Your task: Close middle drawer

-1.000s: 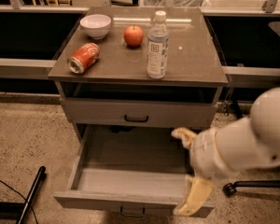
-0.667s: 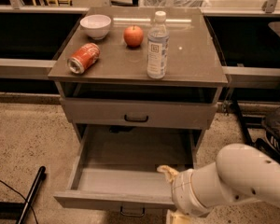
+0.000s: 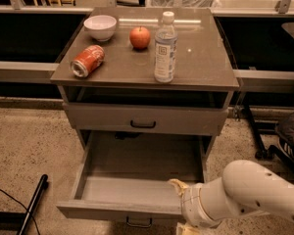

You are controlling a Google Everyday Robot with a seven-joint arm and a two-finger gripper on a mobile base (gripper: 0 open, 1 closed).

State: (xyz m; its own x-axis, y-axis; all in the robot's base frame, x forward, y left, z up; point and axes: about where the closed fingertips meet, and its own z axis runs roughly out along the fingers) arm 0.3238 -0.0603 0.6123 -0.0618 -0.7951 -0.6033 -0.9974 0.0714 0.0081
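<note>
Gripper (image 3: pixel 179 190) is at bottom right, right at the front edge of the middle drawer (image 3: pixel 117 210) near its right corner; you can't tell if it's open or clamped. Drawer's pulled way out. Black bar (image 3: pixel 34 204) lies on the floor (image 3: pixel 29 146) left. Behind, upper drawer (image 3: pixel 186 119) shut; can (image 3: pixel 87 60), bowl (image 3: pixel 100 27), apple (image 3: pixel 140 37), bottle (image 3: pixel 165 48) on the tabletop (image 3: pixel 201 62).

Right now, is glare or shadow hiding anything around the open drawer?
Camera view: a glare streak lies on the cabinet top behind the water bottle; the middle drawer is dim but readable, darkest at its back; the gripper, at its front-right rim, is brightly lit.
</note>
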